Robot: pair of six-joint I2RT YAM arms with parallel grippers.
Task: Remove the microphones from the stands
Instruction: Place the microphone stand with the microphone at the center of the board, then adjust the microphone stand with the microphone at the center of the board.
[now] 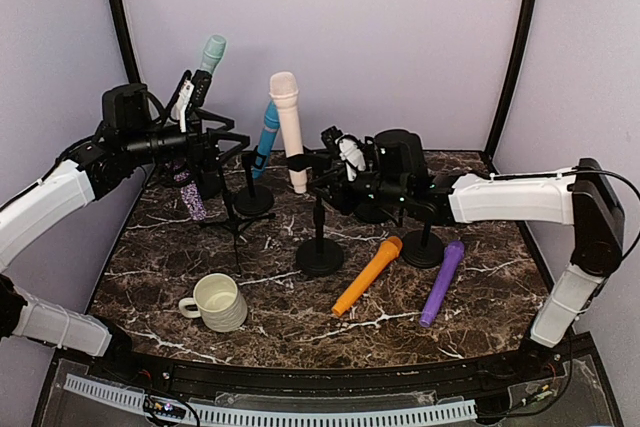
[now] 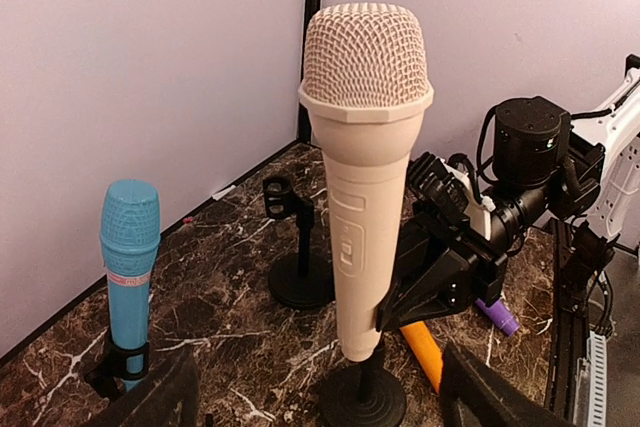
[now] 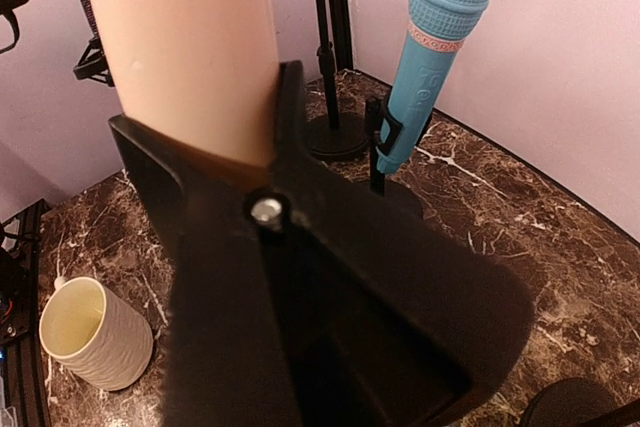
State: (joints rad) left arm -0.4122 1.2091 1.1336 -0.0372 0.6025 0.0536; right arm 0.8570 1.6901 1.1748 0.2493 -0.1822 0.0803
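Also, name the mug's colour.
Cream-white mug, clearest in the top external view.

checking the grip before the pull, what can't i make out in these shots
Right wrist: cream microphone head, cut off by top edge.
Right wrist: what the right fingers pinch, hidden by their own bulk.
Left wrist: left fingers, cut off by bottom edge.

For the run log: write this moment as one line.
left gripper: open, facing cream microphone | right gripper: shut on stand | cream microphone: in stand
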